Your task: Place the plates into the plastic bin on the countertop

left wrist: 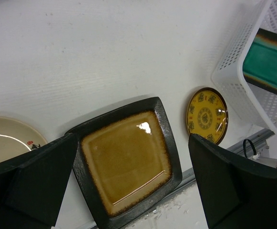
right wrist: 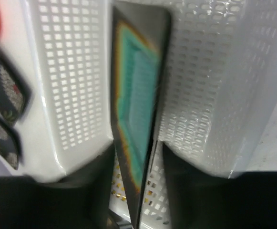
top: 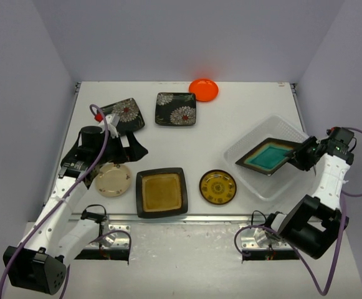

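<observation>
White countertop [top: 243,124] between lilac walls, seen from my overhead feed. My left gripper [left wrist: 132,143] hangs with its jaws spread wide and empty, and the amber-centred plate [top: 162,192] shows between its fingers in the wrist view. That plate lies flat by the front rail [top: 187,218], between the cream plate [top: 113,180] and the yellow-patterned plate [top: 218,187]. The teal-centred plate [top: 269,156] sits tilted inside the plastic bin [top: 261,185]. My right gripper [top: 302,154] straddles its edge, but that wrist view is blurred and I cannot tell whether the fingers pinch it. The black flowered plates [top: 176,108] and the orange plate [top: 204,90] lie farther back
</observation>
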Controlling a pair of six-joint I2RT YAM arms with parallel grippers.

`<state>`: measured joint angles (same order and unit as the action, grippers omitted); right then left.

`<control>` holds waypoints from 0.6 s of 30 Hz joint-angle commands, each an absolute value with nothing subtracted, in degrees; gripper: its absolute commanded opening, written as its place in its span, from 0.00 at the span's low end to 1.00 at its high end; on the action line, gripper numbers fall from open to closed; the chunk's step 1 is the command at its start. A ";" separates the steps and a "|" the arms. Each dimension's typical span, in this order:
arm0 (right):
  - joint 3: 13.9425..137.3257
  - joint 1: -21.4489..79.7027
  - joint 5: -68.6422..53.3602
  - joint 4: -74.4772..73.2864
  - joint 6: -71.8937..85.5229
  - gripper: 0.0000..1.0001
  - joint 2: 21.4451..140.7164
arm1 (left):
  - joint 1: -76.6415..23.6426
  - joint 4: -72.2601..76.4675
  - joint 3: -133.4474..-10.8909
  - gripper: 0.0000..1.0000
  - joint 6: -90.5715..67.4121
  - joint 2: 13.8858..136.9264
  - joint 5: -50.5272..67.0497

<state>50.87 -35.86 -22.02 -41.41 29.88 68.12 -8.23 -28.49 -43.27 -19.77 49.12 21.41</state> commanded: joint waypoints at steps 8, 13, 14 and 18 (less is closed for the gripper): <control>51.07 -35.86 -23.67 -34.84 33.37 0.74 70.11 | -8.79 -27.31 -44.59 1.00 -19.31 50.36 19.68; 52.58 -33.91 -23.82 -35.48 33.84 0.99 65.68 | -8.79 -28.28 -45.61 1.00 -20.85 52.90 16.47; 53.07 -32.27 -25.03 -35.25 33.78 0.99 65.43 | -8.79 -28.08 -45.62 1.00 -21.24 53.05 16.78; 56.23 -20.36 -27.48 -35.61 31.37 0.99 57.81 | -8.79 -25.78 -44.87 1.00 -23.80 56.85 20.40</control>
